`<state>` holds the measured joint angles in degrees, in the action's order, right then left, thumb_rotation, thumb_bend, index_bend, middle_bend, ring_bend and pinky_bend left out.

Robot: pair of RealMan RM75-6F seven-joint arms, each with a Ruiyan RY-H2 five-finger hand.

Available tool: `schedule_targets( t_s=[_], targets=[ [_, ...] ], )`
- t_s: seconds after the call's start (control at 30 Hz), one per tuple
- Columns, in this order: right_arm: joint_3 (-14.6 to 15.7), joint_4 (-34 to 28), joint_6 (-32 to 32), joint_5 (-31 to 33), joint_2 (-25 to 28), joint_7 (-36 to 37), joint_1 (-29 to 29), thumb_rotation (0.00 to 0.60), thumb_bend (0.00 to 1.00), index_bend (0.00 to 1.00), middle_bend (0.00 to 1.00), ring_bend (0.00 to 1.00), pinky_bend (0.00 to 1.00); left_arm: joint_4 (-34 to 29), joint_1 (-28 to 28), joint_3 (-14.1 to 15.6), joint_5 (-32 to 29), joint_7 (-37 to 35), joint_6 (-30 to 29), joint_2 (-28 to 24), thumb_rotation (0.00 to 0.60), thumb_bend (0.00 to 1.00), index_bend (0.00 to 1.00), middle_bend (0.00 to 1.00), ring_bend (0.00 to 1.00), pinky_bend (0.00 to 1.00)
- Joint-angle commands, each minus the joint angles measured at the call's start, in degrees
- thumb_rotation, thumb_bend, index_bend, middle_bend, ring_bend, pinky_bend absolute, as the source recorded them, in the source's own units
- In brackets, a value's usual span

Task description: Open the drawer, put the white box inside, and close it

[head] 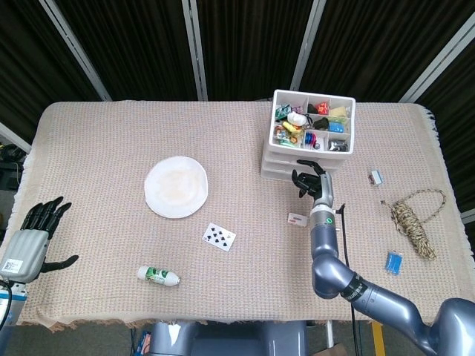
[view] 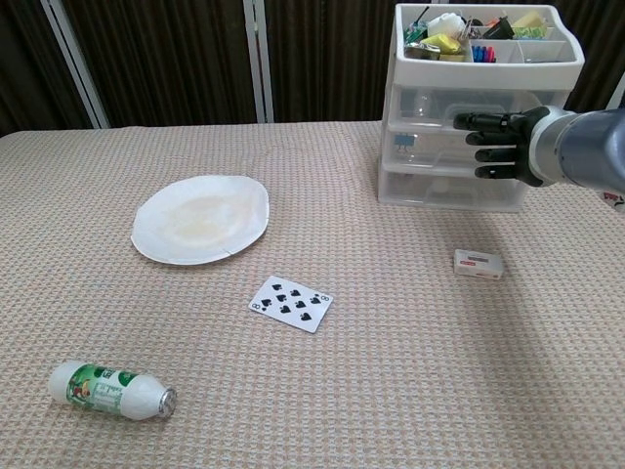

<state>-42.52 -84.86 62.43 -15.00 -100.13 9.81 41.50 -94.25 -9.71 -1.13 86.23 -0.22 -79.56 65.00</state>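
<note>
Drawer unit (view: 444, 147): clear plastic, drawers closed, tray of small items on top.
White box (view: 479, 264): flat carton, red label unreadable, on woven bench cloth (view: 391, 391) before the unit.
Right robot hand (view: 500, 147): fingers spread, empty, at drawer fronts.
Left robot hand (head: 33, 236): fingers apart, empty, at the bench edge.
Card (view: 290, 304): eight of spades.

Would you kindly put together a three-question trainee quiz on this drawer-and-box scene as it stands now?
1. True or false: the right hand holds the white box.
2. What lies nearest the playing card? A) paper plate B) rope coil C) blue packet
3. Fill in: the bottle lies on its ____.

Key
1. False: the box lies on the tablecloth, while the hand is open in front of the drawer unit, whose drawers all look closed.
2. A.
3. Side.
</note>
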Motion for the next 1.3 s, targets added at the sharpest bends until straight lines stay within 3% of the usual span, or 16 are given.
schedule_targets(
  t_s=[0.03,0.77,1.3],
  targets=[
    [-0.5,0.5,-0.5,0.3,-0.6,0.3,0.5,0.6,0.36,0.32,0.83,0.87,0.78,-0.1,0.0,0.0,0.0,-0.1,0.1,0.0,0.6,0.13,0.07,0.0,0.0,0.0],
    [-0.5,-0.7,-0.4,-0.6,-2.4,1.3,0.7,0.6,0.36,0.34,0.83,0.87,0.78,-0.2,-0.2,0.2,0.1,-0.8,0.5,-0.4,0.6,0.13,0.07,0.0,0.0,0.0],
    [4.4,-9.2,0.3,-5.5,-0.2,3.1,-5.8,0.6,0.36,0.35,0.83,0.86,0.78,0.1,-0.1,0.2,0.4,-0.3,0.0,-0.1,0.6,0.13,0.07,0.0,0.0,0.0]
  ],
)
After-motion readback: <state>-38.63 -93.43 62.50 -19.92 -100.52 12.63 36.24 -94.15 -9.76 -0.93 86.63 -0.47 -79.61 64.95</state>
